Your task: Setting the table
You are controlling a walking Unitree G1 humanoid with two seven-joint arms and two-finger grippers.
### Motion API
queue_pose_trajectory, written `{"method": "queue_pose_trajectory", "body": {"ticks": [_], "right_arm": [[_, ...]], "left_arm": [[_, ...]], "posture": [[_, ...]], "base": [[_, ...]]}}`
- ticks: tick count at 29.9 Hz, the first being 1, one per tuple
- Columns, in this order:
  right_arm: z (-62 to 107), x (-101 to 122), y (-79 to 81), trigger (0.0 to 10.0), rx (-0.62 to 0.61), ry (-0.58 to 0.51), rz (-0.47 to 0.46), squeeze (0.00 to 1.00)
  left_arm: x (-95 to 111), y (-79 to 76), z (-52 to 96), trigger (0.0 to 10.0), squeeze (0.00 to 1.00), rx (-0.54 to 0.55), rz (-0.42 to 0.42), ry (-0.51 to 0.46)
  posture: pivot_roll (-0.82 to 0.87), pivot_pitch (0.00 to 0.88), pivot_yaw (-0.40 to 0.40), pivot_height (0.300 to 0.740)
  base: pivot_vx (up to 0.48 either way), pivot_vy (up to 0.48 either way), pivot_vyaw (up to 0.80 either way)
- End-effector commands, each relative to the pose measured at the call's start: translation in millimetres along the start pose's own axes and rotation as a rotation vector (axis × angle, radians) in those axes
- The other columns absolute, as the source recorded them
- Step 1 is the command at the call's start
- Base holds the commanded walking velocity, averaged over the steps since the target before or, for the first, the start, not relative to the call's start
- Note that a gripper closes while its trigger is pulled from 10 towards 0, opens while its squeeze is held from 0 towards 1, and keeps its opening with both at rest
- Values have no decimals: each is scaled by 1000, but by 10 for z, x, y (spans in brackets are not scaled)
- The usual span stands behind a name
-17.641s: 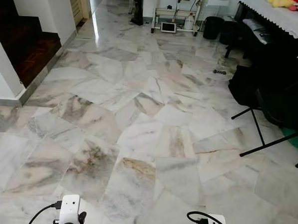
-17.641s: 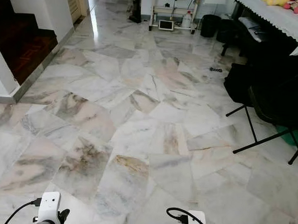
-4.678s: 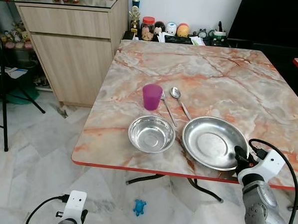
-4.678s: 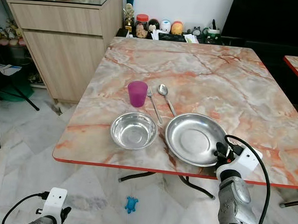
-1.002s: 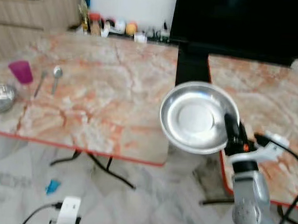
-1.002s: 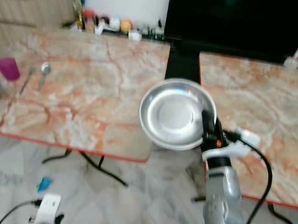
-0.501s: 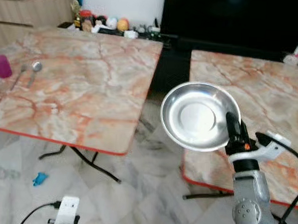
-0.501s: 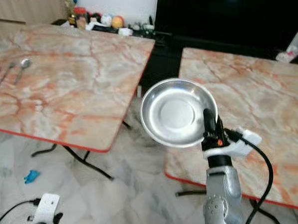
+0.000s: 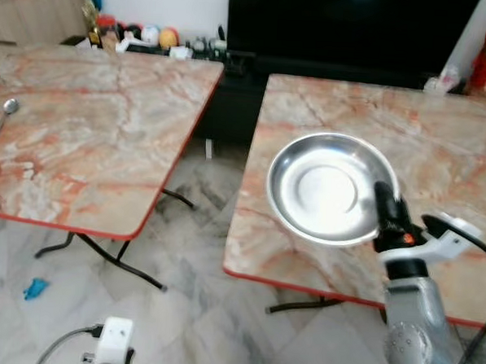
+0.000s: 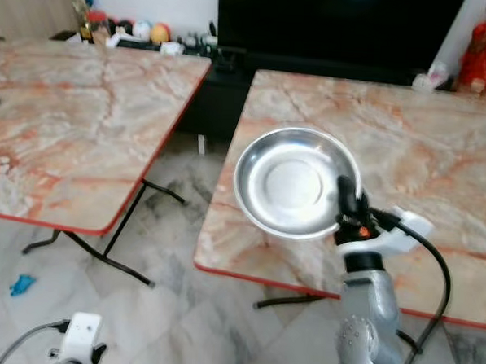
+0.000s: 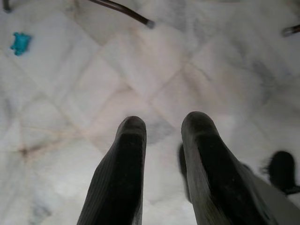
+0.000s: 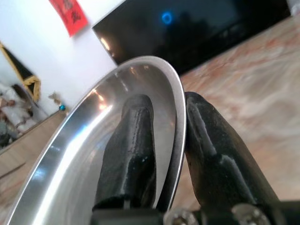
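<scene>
1. Right gripper [image 9: 385, 207] jaws clamp the steel plate [image 9: 328, 186] rim, held tilted above the right bench [image 9: 465, 145].
2. Left gripper [image 11: 161, 140] jaws slightly apart, empty, over marble floor [image 9: 187, 309].
3. Left bench [image 9: 82, 133] carries a spoon [image 9: 6, 111]; dark TV cabinet [image 9: 340, 32] behind.

A silver plate [image 9: 328, 186] is pinched by black fingers [image 12: 131, 154]. The two tables [image 9: 91, 133] are veined in pink, orange and grey marble, edged in red. The floor [image 11: 164, 70] is tiled in white-grey marble, with a blue toy [image 9: 34, 288] at the near left.
</scene>
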State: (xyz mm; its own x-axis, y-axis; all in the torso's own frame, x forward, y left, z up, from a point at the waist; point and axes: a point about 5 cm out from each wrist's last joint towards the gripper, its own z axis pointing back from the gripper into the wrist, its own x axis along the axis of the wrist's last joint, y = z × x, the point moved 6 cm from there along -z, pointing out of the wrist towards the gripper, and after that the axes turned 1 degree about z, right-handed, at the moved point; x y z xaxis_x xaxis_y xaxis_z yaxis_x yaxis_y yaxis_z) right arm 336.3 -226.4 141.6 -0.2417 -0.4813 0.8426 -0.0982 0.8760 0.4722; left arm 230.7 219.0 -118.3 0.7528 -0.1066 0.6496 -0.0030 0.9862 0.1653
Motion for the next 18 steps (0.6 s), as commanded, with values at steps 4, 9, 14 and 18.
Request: {"method": "queue_pose_trajectory", "body": {"ticks": [4, 9, 14, 18], "right_arm": [[-73, 59, 103, 10000, 29, -28, -7, 0], [-69, 66, 65, 10000, 14, -28, 0, 0], [-78, 81, 7, 10000, -17, -35, 5, 0], [-96, 84, -82, 10000, -69, -32, 9, 0]], "left_arm": [[-16, 86, 4, 10000, 0, 17, -2, 7], [-18, 91, 5, 10000, 0, 19, -2, 7], [-25, 89, 6, 10000, 0, 13, 12, 9], [-26, 95, 8, 10000, 0, 14, 15, 8]], "posture": [[11, 0, -26, 740], [11, 0, -26, 740], [16, 0, -26, 740], [18, 0, -28, 740]], "base": [[0, -334, 0], [0, -334, 0], [0, -128, 0], [0, 0, 0]]}}
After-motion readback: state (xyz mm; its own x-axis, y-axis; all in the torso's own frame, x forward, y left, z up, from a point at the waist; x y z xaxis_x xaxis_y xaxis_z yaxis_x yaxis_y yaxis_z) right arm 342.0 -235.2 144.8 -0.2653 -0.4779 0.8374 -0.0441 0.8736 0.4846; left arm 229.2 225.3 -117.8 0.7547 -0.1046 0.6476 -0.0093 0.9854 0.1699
